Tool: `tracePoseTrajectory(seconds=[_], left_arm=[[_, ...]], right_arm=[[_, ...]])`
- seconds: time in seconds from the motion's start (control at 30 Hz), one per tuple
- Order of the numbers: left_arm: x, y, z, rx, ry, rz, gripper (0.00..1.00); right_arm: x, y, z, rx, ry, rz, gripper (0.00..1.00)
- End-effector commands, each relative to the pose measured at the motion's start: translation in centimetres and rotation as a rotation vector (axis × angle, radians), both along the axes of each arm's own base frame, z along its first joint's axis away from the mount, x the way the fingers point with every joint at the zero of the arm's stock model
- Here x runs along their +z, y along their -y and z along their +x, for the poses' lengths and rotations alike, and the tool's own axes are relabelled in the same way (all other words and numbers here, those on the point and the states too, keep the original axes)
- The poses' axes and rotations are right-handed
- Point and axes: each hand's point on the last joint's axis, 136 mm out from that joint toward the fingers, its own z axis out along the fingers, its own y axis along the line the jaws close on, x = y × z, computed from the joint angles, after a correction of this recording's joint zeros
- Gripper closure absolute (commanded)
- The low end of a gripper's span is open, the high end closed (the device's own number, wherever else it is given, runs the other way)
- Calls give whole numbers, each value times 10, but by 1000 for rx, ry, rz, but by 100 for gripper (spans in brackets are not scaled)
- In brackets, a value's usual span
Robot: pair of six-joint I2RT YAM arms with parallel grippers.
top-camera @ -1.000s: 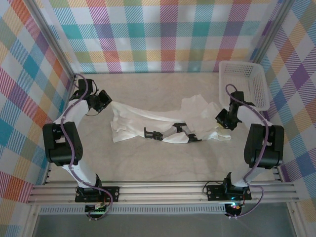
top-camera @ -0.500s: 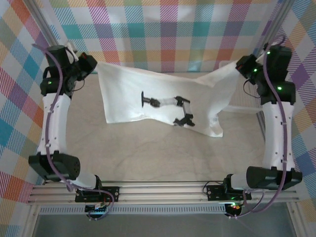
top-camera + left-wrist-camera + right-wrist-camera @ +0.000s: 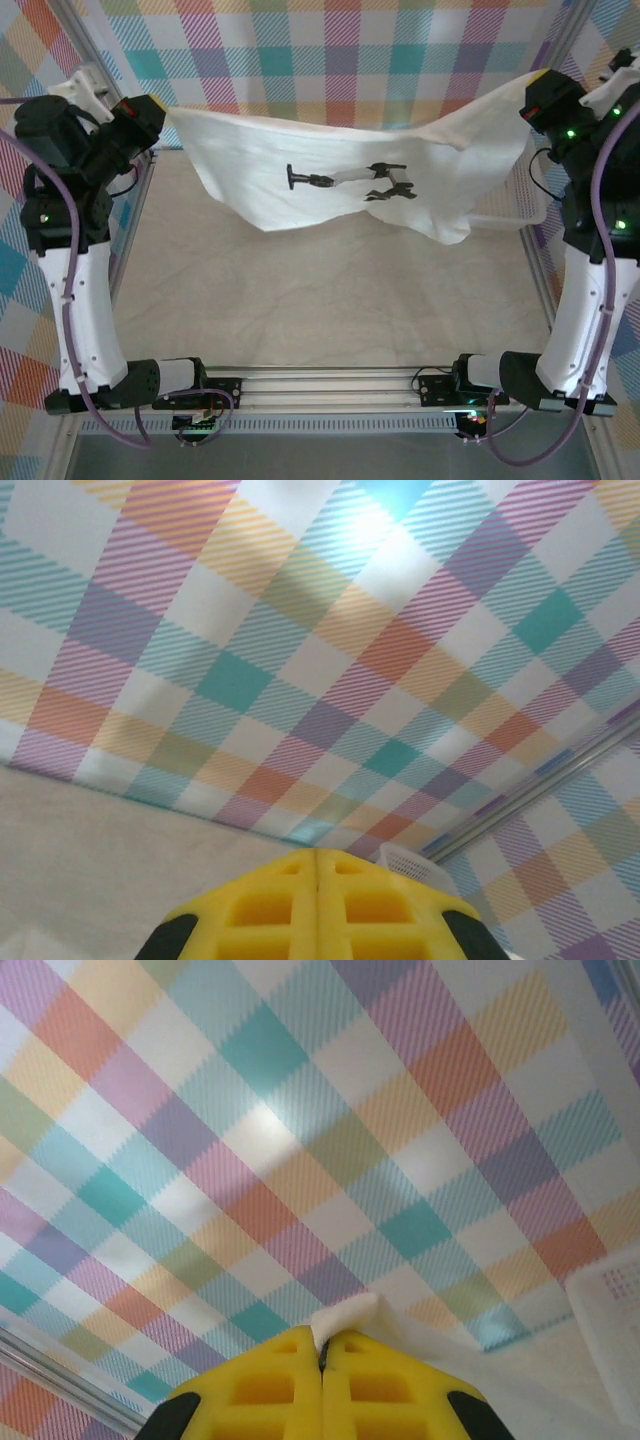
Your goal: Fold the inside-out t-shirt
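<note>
The inside-out t-shirt [image 3: 300, 150] hangs spread in the air between both raised arms, its lower edge sagging above the table and a large black-and-grey robot-arm print facing up. My left gripper [image 3: 152, 113] is shut at the shirt's left top corner. In the left wrist view, the yellow fingers [image 3: 318, 855] press together and no cloth shows past them. At the right top corner my right gripper [image 3: 530, 100] is shut on the shirt. The right wrist view has a white tuft of cloth [image 3: 345, 1315] sticking out between the closed fingers [image 3: 322, 1345].
The white mesh basket [image 3: 520, 212] sits at the back right, mostly behind the hanging cloth; its rim [image 3: 410, 865] peeks past the left fingers and a corner [image 3: 610, 1310] past the right. Plaid walls close in three sides. The beige tabletop [image 3: 330, 290] lies below.
Both arms have risen from table level and spread apart. The shirt went from a crumpled heap on the table to a sheet stretched in the air.
</note>
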Motion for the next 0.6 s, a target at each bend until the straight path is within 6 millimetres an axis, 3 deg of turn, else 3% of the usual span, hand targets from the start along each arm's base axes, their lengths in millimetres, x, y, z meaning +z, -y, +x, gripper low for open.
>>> tracePoseTrajectory(seconds=[0.0,0.07,0.13,0.3,0.37,0.43,0.53,0.57], left_arm=[[47,0,-45,30,149,44,100],[49,-4,-44,50,141,49,100],[43,-6,-29,55,115,49,100],[3,-4,40,10,-16,21,100],[-30,1,60,-25,-135,-5,100],[-69,14,69,-65,-243,2,100],[-136,60,70,-163,-319,17,100],[-161,87,68,-227,-351,10,97]], right_arm=[[46,4,-39,-42,158,-25,100],[51,5,-37,-46,171,-28,100],[52,6,-25,-47,171,-21,100],[46,-7,34,65,137,11,100],[37,-24,47,174,106,13,100],[19,-28,53,204,54,27,100],[-17,-22,53,161,-25,28,100],[-31,-17,52,134,-49,28,100]])
